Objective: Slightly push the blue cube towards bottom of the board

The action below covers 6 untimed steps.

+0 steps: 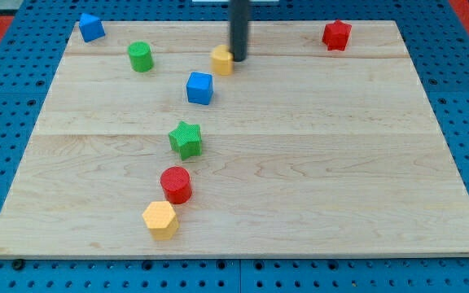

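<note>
Nearest the view's bottom, the board [316, 163] carries all. Holding nothing, my tip [239, 59] touches a yellow block [222, 59] near the top; the blue cube [199, 88] lies just below-left of it, apart.

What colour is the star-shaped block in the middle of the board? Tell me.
Green. The star shows clearly in the camera view, the only one.
</note>
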Each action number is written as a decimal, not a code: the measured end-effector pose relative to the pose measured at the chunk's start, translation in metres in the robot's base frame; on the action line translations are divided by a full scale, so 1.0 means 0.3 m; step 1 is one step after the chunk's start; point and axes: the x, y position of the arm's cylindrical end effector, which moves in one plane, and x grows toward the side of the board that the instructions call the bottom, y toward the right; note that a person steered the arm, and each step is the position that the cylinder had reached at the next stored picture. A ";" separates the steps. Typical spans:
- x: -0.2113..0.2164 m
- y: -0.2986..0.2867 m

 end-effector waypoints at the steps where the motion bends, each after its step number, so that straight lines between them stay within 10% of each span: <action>1: 0.038 0.056; 6: 0.183 0.136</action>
